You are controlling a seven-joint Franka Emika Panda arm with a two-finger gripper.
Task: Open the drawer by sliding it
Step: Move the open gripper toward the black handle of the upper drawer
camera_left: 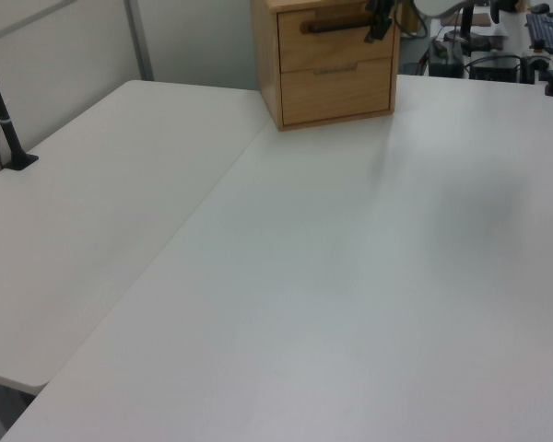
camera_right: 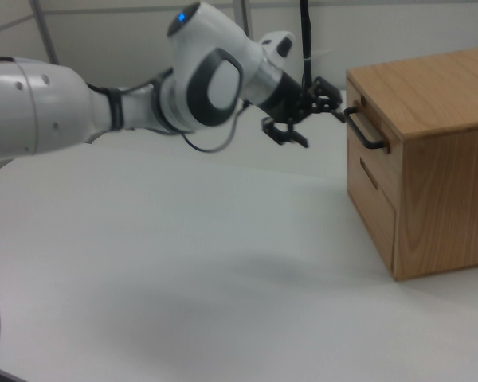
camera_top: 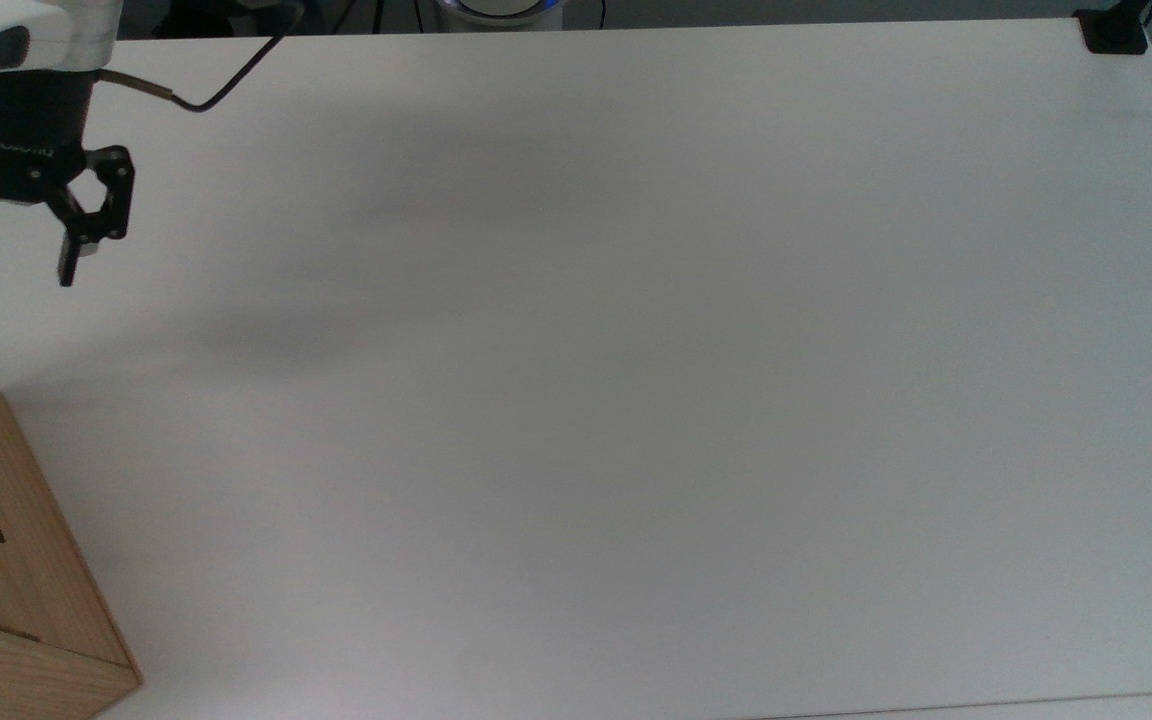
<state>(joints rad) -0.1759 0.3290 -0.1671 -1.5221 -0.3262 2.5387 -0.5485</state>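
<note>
The light-wood cabinet (camera_top: 6, 560) stands at the top view's lower left corner, and the drawer (camera_left: 336, 41) is its upper one, shut flush, with a black bar handle (camera_left: 336, 25) on its front. In the right view my gripper (camera_right: 317, 123) hovers open just left of the handle (camera_right: 368, 132), one fingertip close to the handle's upper end, nothing between the fingers. From above, one black finger (camera_top: 67, 266) shows over the table beyond the cabinet. The left view puts the gripper (camera_left: 382, 18) at the drawer's upper right corner.
A lower drawer (camera_left: 336, 89) with a cut slot sits under the handled one. The white table (camera_top: 636, 400) spreads wide in front. A black clamp (camera_top: 1114, 32) sits at the top view's far right corner, and a black post (camera_left: 2, 115) at the left view's left edge.
</note>
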